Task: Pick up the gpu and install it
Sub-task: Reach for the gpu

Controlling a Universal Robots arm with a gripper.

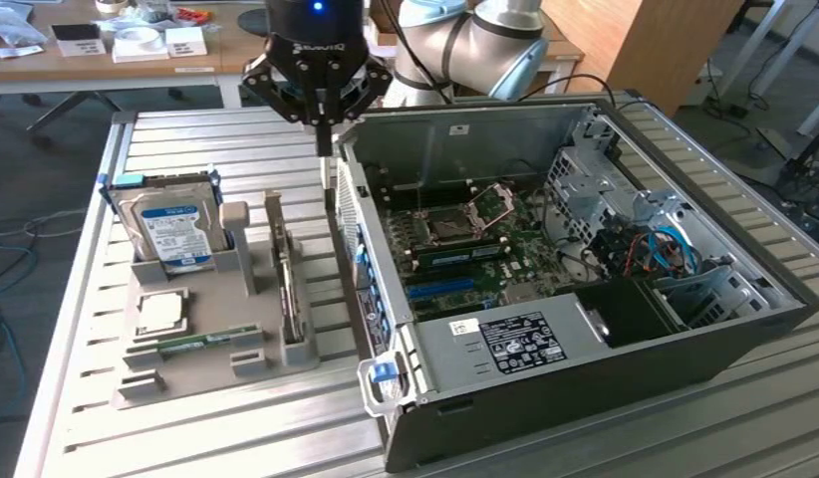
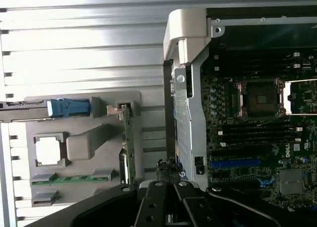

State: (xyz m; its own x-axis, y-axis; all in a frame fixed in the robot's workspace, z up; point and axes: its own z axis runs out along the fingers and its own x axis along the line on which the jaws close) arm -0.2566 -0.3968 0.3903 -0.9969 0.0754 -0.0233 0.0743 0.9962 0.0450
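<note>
End effector (image 1: 326, 141) pressing shut, pinching nothing, hovering over case (image 1: 516, 368) wall | wrist view catching gpu (image 2: 128, 147) standing edgewise in tray (image 2: 148, 119)

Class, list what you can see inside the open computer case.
A motherboard with open processor socket, blue slot and blue cables. A labelled metal panel covers what lies beneath it.
</note>
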